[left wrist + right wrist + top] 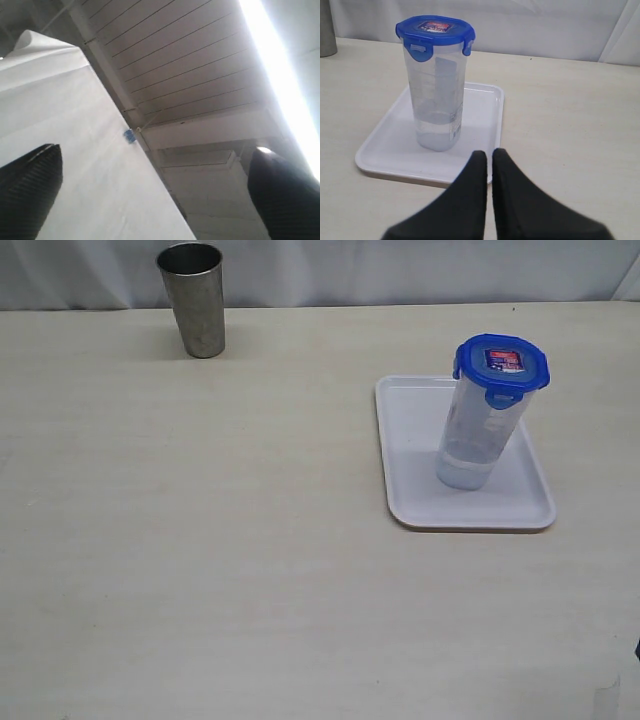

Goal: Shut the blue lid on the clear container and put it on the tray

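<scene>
Nearest, in the right wrist view, the right gripper [489,152] shows two black fingers pressed together with only a thin slit between them, pinching nothing. It is held well above the pale wood-grain table [200,540], away from the tray; its base is cut off by the frame.

Beyond it lies the tray [385,150] [420,500], white and flat on the table. The clear container [437,100] [478,435] stands upright on the tray. Its wall is cloudy, with faint raised markings too blurred to read. The blue lid [435,30] [502,365] sits on top of the container with its tabs folded down along the rim. The print on its red-and-white sticker cannot be made out.

Farther back, well apart from the tray, a grey steel cup [195,300] stands upright near the table's far edge; the right wrist view shows only a sliver of it. A white cloth backdrop [350,270] hangs behind.

The left gripper [157,152] appears only in its own wrist view. Its two dark fingers are spread wide with nothing between them, both cut off at the frame edge, and it points up at a slatted ceiling [190,60] beside a white sheet [60,100].
</scene>
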Controlling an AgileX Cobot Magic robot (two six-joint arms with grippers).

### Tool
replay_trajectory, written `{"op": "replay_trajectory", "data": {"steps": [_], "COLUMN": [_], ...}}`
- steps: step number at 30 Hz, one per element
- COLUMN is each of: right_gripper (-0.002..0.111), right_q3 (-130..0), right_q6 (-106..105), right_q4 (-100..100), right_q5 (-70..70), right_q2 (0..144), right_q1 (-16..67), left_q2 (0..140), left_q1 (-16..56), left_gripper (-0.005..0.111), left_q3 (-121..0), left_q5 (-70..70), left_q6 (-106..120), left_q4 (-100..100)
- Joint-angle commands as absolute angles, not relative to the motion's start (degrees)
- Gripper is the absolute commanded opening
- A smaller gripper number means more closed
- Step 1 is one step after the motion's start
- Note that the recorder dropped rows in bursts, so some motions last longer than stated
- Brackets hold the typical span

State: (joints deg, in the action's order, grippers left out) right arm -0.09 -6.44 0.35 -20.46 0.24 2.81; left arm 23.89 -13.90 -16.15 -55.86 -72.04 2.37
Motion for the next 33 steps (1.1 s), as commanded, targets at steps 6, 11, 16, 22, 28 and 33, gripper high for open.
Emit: {"op": "replay_trajectory", "data": {"steps": [6, 11, 16, 22, 28, 33], "right_gripper": [0.004, 0.004, 0.004, 0.004, 0.004, 0.004], "right_q3": [0.0, 0.0, 0.0, 0.0, 0.0, 0.0], "right_q6": [-6.66, -6.66, -6.66, -6.66, -6.66, -6.66], "right_q4": [0.55, 0.55, 0.55, 0.55, 0.55, 0.55], "right_q5": [-19.78, -19.78, -19.78, -19.78, -19.78, -19.78], "right_q2": [0.0, 0.0, 0.0, 0.0, 0.0, 0.0], "right_q1": [2.62, 2.62, 2.62, 2.62, 2.62, 2.62], "left_q2": [13.48, 7.96, 4.76, 2.18, 0.65, 0.0], "left_q1": [-13.92, -13.92, -13.92, -13.41, -7.81, -2.25], "left_gripper": [0.093, 0.093, 0.093, 0.093, 0.093, 0.093], "left_q3": [-7.65, -5.03, -4.18, -3.46, -3.46, -3.46], "left_q5": [-41.73, -41.18, -40.66, -40.56, -40.56, -40.43], "left_q6": [-72.29, -72.18, -72.18, -72.06, -72.06, -72.06], "left_q4": [2.37, 2.37, 2.37, 2.8, 2.8, 2.8]}}
